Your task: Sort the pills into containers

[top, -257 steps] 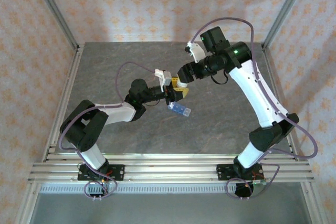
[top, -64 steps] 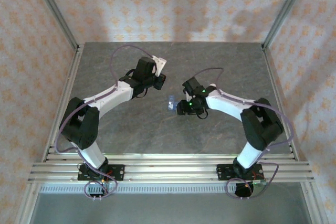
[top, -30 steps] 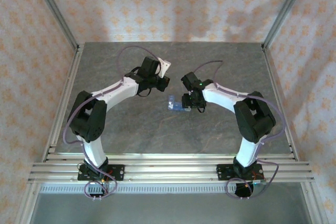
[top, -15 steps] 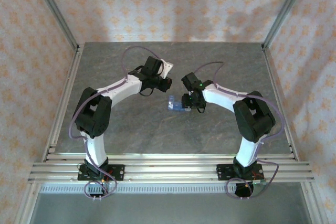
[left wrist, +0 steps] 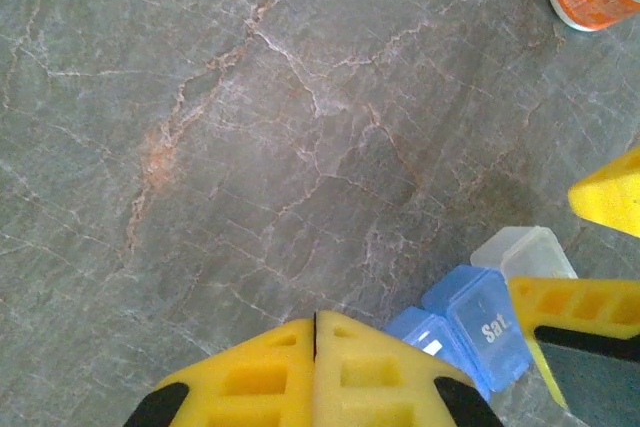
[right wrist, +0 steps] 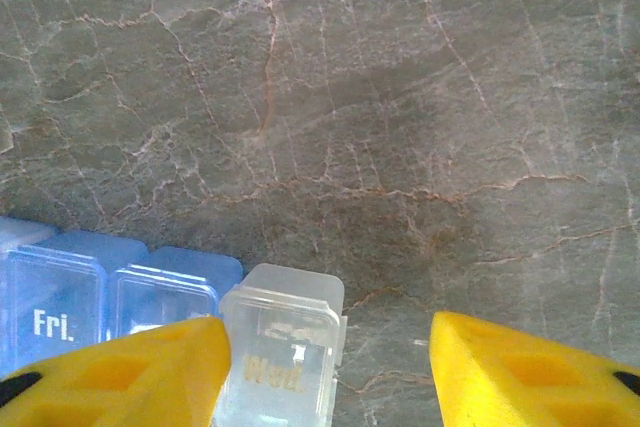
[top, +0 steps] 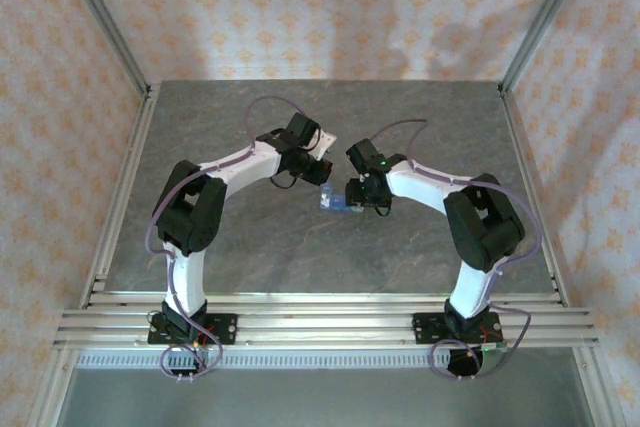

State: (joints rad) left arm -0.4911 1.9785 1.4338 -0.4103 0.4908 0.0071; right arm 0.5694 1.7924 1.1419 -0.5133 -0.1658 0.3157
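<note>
The blue pill box (top: 338, 203) is laid near the middle of the table (top: 250, 247), between both grippers. The left gripper (left wrist: 315, 372) is pressed together beside it. The right gripper (right wrist: 328, 352) is spread, the clear compartment (right wrist: 282, 347) standing between its fingers, perhaps touched by one.

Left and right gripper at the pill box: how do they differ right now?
The left gripper has its fingers pressed shut with nothing between them; the right gripper has its fingers apart. The right one has the clear compartment of the pill box between its fingers; the left one sits beside the blue compartments. Both have yellow fingers, low over the table.
</note>
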